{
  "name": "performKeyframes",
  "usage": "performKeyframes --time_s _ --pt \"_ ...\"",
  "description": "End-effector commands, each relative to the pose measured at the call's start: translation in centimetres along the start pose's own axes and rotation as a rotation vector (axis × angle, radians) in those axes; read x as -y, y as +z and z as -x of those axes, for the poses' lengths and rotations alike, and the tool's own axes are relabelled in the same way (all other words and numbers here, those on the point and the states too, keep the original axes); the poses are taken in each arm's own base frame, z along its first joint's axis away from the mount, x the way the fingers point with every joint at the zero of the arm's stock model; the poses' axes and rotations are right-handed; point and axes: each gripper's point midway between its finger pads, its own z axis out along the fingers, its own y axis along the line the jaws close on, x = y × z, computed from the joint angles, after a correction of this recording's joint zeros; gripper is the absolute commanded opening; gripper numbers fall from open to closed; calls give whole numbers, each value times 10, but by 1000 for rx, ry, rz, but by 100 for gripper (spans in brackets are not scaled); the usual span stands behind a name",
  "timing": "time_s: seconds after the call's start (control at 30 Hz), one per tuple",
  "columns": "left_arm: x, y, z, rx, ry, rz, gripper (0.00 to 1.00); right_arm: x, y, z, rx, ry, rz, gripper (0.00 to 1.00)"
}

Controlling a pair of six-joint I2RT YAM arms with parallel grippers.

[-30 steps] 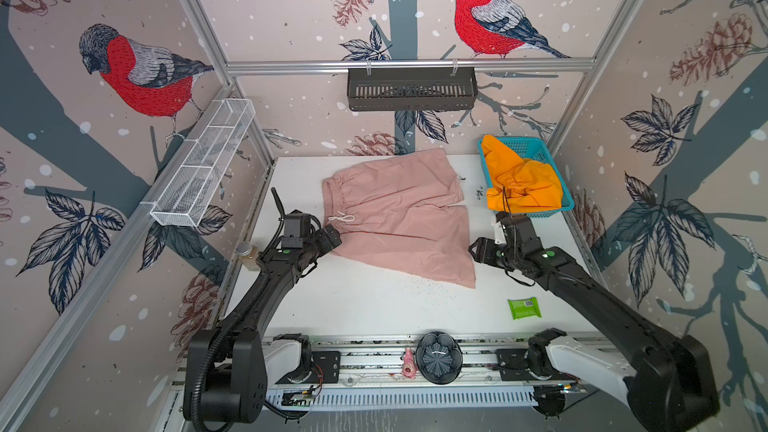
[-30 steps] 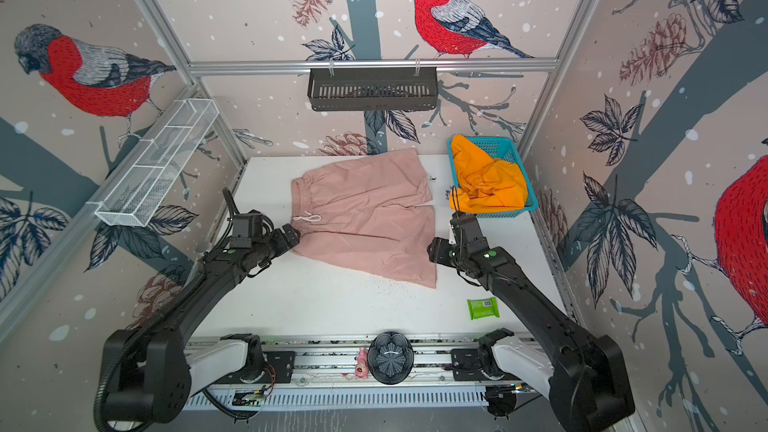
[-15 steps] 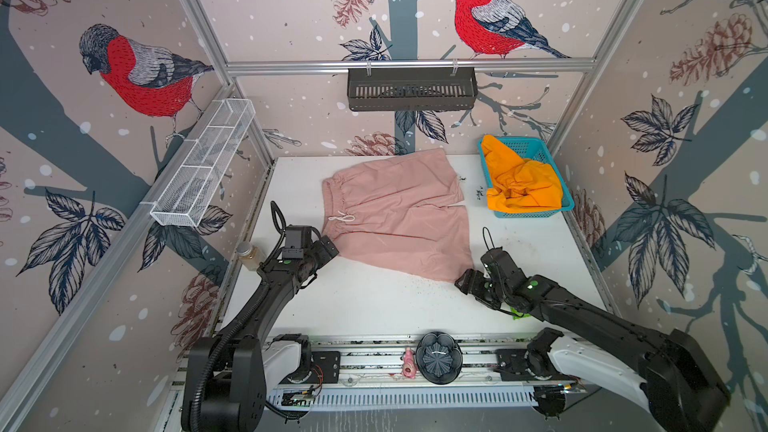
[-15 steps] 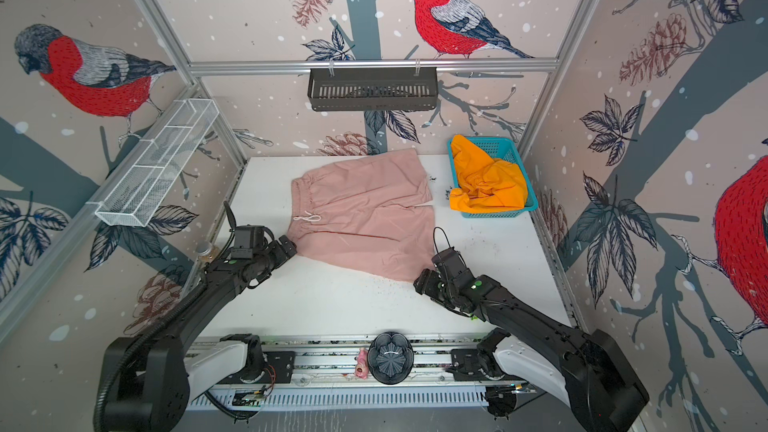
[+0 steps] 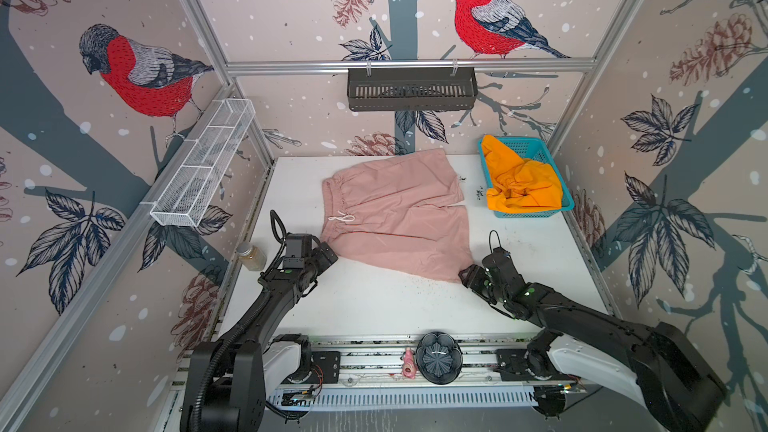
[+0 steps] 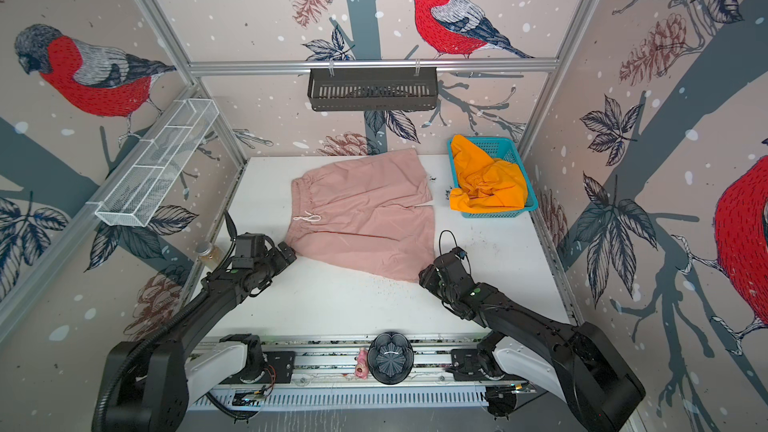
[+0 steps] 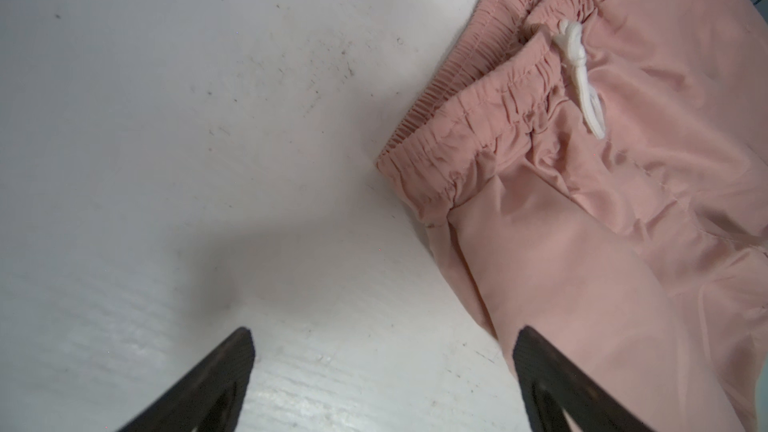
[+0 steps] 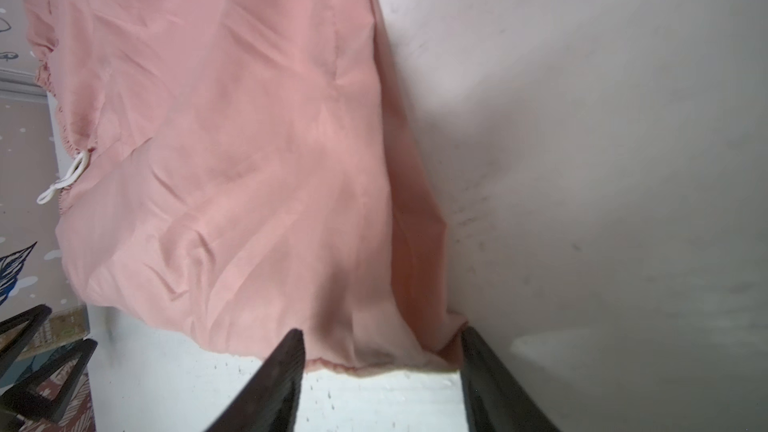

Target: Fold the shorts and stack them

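Observation:
The pink shorts [image 5: 395, 218] [image 6: 365, 214] lie flat on the white table [image 5: 374, 309], waistband to the left and legs to the right. The orange shorts [image 5: 519, 184] [image 6: 486, 184] sit crumpled in a teal basket [image 5: 536, 145]. My left gripper [image 5: 330, 255] [image 7: 384, 334] is open and low at the near waistband corner, one finger [image 7: 536, 359] over the fabric edge. My right gripper [image 5: 465, 276] [image 8: 382, 334] is open at the near right leg corner. The hem [image 8: 374, 363] of the pink shorts [image 8: 228, 160] lies between its fingers.
A small jar [image 5: 251, 255] stands by the left wall near my left arm. A black slatted basket [image 5: 411, 89] hangs on the back wall and a white wire shelf [image 5: 203, 172] on the left wall. A black round object [image 5: 439, 357] sits on the front rail.
My right gripper has swung down toward the front to the near right hem corner, and its jaws have narrowed. My left gripper has shifted slightly toward the front at the waistband corner.

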Motion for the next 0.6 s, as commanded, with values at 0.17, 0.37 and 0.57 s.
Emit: performKeyframes --time_s 0.17,0.37,0.57 --pt "12 -3 26 163 -33 -88 93 7 1 9 50 -36 -13 16" --pt "13 7 26 163 -22 -95 86 3 -1 14 71 -49 0 10" --pt "19 27 20 92 -16 -104 81 -3 -5 18 87 -68 21 9"
